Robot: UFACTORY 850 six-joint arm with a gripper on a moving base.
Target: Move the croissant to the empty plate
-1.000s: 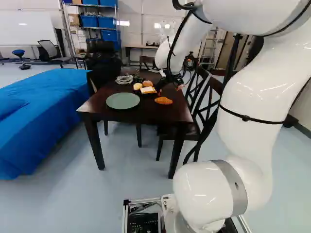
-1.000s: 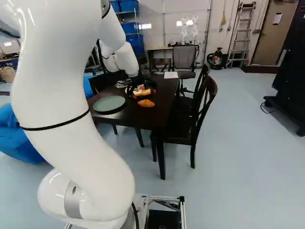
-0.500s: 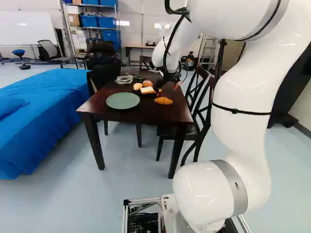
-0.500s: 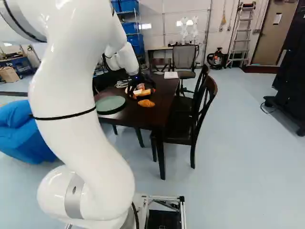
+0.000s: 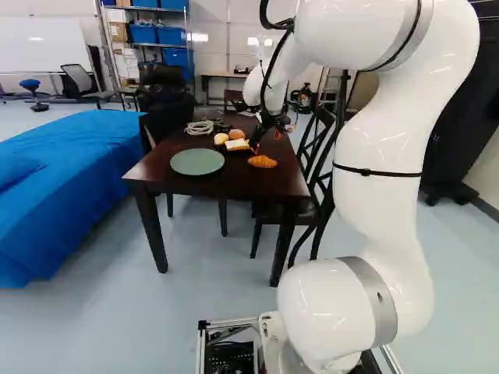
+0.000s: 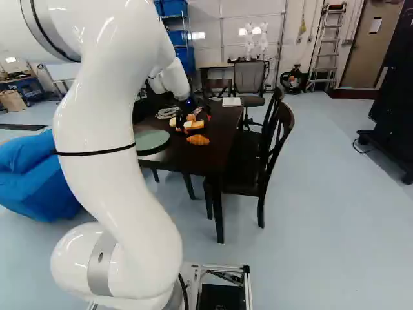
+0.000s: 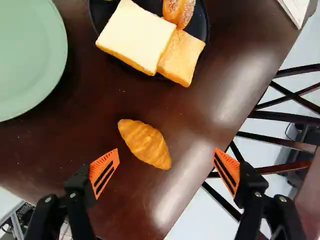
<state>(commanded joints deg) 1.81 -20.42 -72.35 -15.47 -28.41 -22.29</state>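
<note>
My gripper (image 5: 267,142) hangs over the far right part of the table in the left base view. In the wrist view the gripper (image 7: 166,151) is wide open, its orange pads (image 7: 104,172) apart with nothing held. The golden croissant (image 7: 145,144) lies on the dark tabletop just ahead of the fingertips and partly within the span between them, nearer one finger. The green plate (image 5: 197,161) is bare and stands left of the croissant (image 5: 263,161) in the left base view; part of the plate (image 7: 27,57) also shows in the wrist view.
A black plate (image 7: 199,25) with bread slices (image 7: 137,35) and a roll lies beyond the croissant. Grey cable (image 5: 199,127) is coiled farther back on the table (image 5: 234,185). Dark chairs (image 6: 274,139) line one table side; a blue-covered bed (image 5: 70,179) stands opposite.
My arm has shifted, its upper links swinging left in the left base view and right in the right base view. The gripper stays over the table. Base, croissant and plates have not moved.
</note>
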